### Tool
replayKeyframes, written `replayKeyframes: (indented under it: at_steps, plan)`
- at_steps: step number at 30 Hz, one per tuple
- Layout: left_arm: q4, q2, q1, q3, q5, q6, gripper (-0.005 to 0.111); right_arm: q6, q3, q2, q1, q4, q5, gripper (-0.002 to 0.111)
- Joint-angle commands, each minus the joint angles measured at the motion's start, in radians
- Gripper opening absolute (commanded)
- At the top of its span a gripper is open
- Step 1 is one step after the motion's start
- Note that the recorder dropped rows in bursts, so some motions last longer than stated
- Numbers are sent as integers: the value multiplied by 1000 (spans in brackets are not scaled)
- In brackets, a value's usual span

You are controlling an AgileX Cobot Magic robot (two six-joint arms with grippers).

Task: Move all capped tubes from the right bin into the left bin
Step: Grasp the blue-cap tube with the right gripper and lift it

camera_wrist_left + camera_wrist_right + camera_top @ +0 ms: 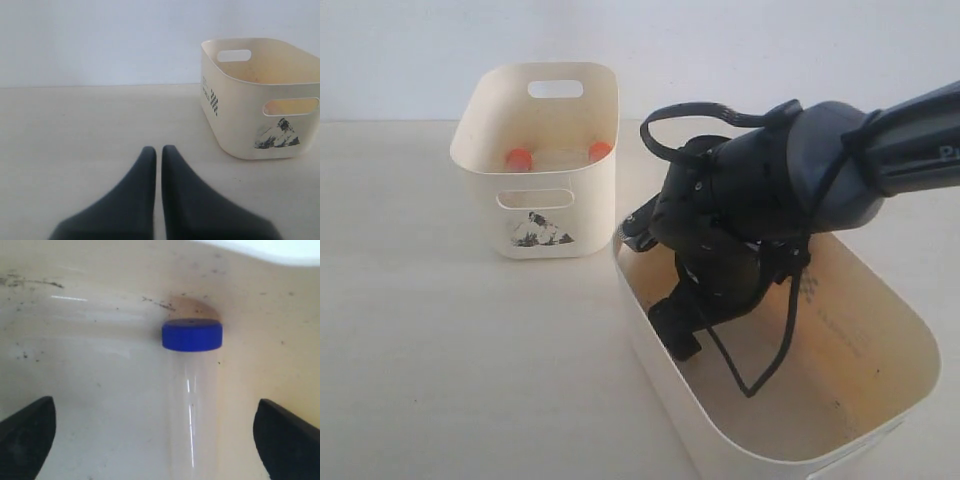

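A clear capped tube with a blue cap lies on the floor of the right bin, its cap against the curved wall. My right gripper is open, one finger on each side of the tube and neither touching it. In the exterior view the right gripper reaches down inside the right bin near its left wall. The left bin holds two tubes with orange caps. My left gripper is shut with nothing in it, over the bare table beside the left bin.
The two bins stand close together, the right bin's corner almost at the left bin's side. The right arm's body and a looping black cable hang over the right bin. Its floor shows dark specks and scuffs.
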Motion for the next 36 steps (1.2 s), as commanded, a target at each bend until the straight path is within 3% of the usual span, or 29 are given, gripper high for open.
replayKeyframes:
  at_steps: [1, 10, 14, 16, 22, 24, 33, 34, 36]
  plan:
    - [2, -3, 2, -3, -1, -7, 4, -9, 1, 5, -52, 30, -66, 104]
    - [2, -3, 2, -3, -1, -7, 4, -41, 1, 109, -103, 61, -71, 104]
    - [2, -3, 2, -3, -1, -7, 4, -150, 1, 132, -100, 176, -90, 102]
    - [2, -3, 2, -3, -1, -7, 4, -179, 1, 142, -100, 221, -108, 96]
    - [2, -3, 2, -3, -1, -7, 4, -175, 1, 148, -100, 246, -103, 50]
    - [2, -3, 2, -3, -1, -7, 4, -173, 1, 148, -100, 242, -90, 40]
    - [2, -3, 2, -3, -1, -7, 4, -187, 1, 148, -100, 243, -52, 36]
    - [2, -3, 2, -3, -1, -7, 4, -188, 1, 148, -100, 243, -41, 34]
    - [2, -3, 2, -3, -1, -7, 4, -195, -3, 145, -100, 243, -3, 19]
